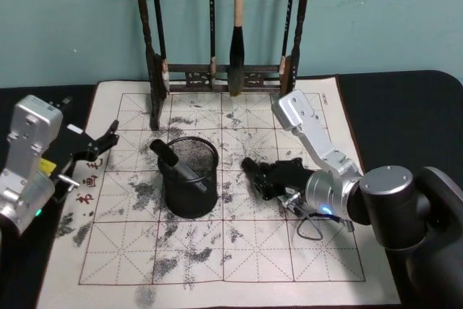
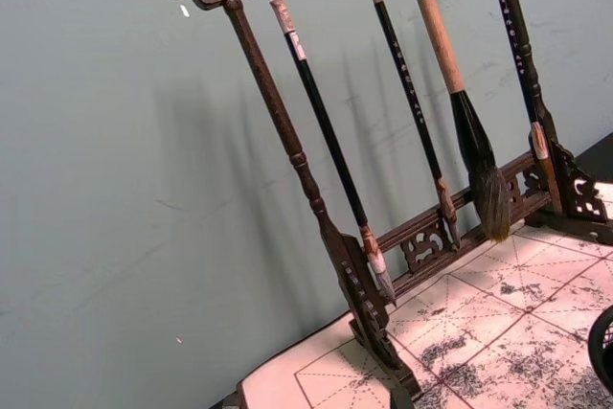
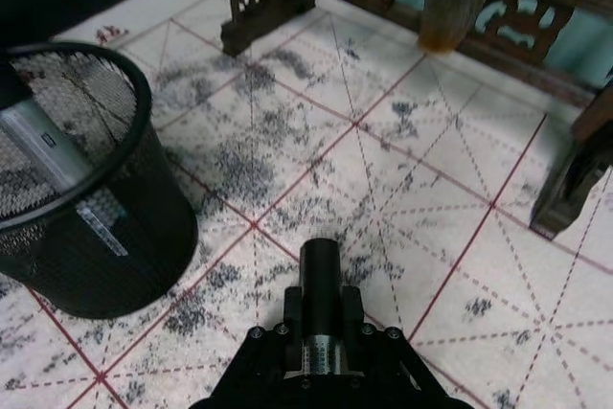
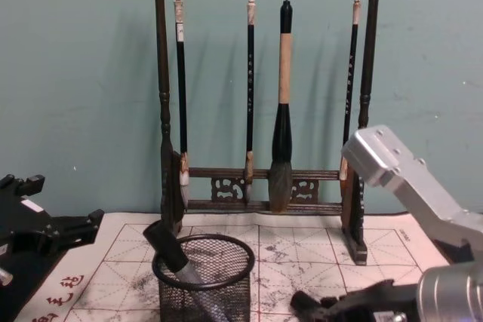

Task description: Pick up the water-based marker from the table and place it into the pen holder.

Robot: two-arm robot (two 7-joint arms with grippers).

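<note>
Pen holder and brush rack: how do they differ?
The pen holder is a low round mesh cup; the brush rack is a tall wooden frame. The pen holder has a marker leaning inside; the brush rack has four brushes hanging. Both stand on the mat.

My claw [image 3: 321, 254], fingers closed on a marker, hung over the ink-stained mat [image 3: 431, 237] beside the pen holder [image 3: 105, 246] containing another marker [image 3: 38, 141]; brush rack [image 3: 259, 7] beyond.

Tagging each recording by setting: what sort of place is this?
Probably a calligraphy desk staged for robot trials: an ink-stained grid mat, a wooden rack hung with brushes, a mesh pen holder.
</note>
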